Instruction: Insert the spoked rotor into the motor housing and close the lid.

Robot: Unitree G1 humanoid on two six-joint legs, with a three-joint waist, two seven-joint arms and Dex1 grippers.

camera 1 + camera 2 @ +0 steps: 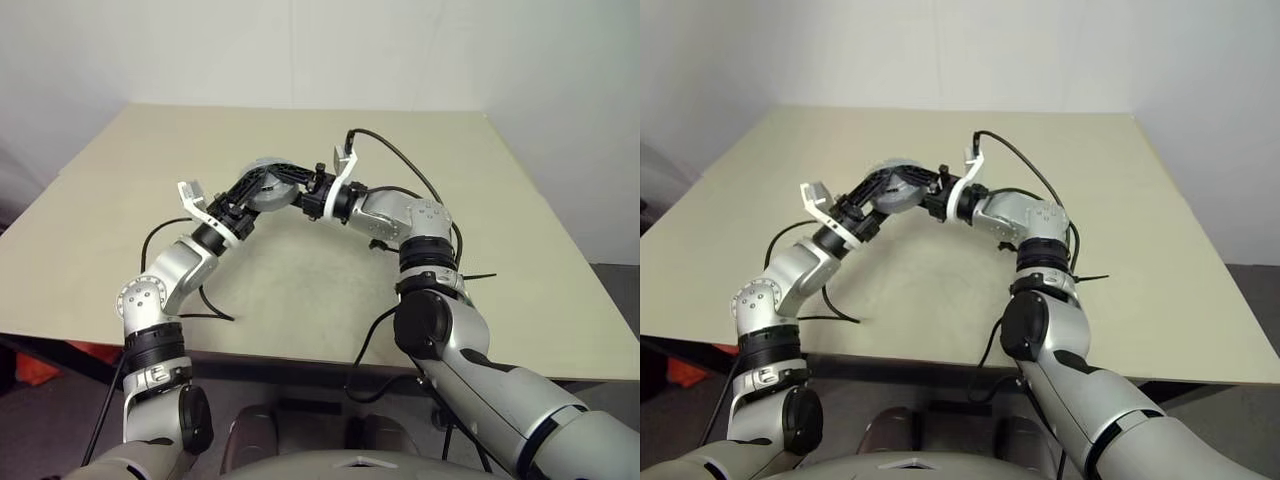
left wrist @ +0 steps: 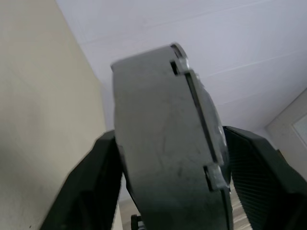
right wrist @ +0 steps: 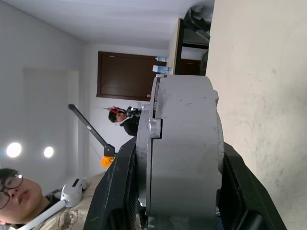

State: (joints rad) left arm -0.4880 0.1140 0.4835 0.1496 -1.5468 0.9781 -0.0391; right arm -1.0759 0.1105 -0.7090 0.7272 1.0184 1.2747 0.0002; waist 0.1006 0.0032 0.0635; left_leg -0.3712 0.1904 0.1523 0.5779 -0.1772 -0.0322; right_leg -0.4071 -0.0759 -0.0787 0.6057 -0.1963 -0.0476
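From the head views, both arms reach out over the tan table and meet in the middle. The right gripper holds one round grey thing, the motor housing, and the left gripper is open around it. It sits up in the air between the two claws, above the table. The left claw is around it from one side and the right claw grips it from the other side. Black cables hang from both arms.

In the left wrist view, the motor housing is very close. It stands on its edge between the two black fingers of the left claw. The fingers are not yet closed on its flat sides. A thin seam with small notches runs around its rim, with a silvery disc on one side.

In the right wrist view, the same housing stands on its edge between the right claw's black fingers. They squeeze its two flat faces. The table is just beside the claw on one side. On the other side, far off, a person's head shows, with a dark door behind.
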